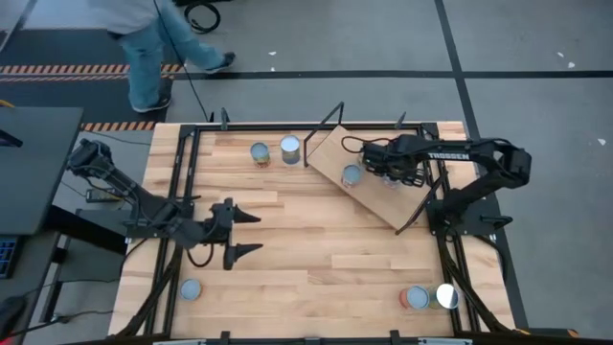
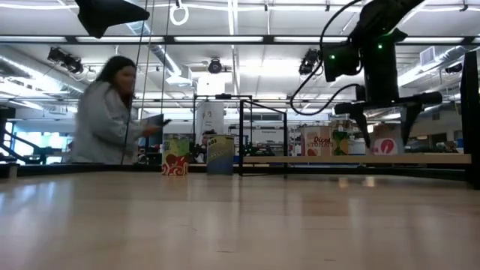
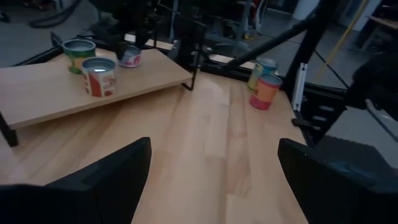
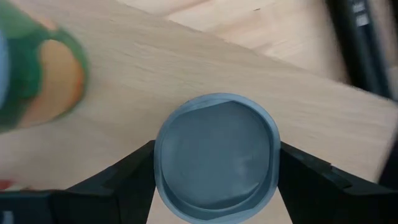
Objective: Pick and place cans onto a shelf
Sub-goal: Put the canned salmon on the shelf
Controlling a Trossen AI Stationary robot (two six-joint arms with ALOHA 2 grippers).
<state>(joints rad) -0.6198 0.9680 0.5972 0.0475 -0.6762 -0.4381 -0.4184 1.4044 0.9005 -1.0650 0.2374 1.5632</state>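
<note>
Over the light plain-wood shelf board [image 1: 369, 172] on its thin black wire frame, set at an angle in the table's far right part, the right gripper [image 4: 217, 171] hangs with its two dark fingers pressed against either side of a small tin can with a pale-blue round top [image 4: 216, 155]. The grip is from above, across the can's width, which lets the can go down upright onto the board. Whether its base already rests on the wood cannot be told. The step in hand looks like the placing of this can; the fingers would next have to part.

Other cans are already on the shelf: a silver-topped one [image 1: 351, 174] just beside the gripper in the high view, and in the left wrist view a red-sided can [image 3: 100, 76], a green-sided can [image 3: 79, 54] and a smaller pinkish can [image 3: 130, 56].

Off the shelf, two cans [image 1: 276, 150] stand together near the far edge of the planked wooden tabletop [image 1: 316, 259], two more [image 1: 430, 297] at the near right corner, and one [image 1: 191, 289] at the near left.

The left gripper [image 1: 244, 233] waits over the table's left middle, fingers spread wide and holding nothing. Beyond the table a person [image 2: 109, 116] is passing.
</note>
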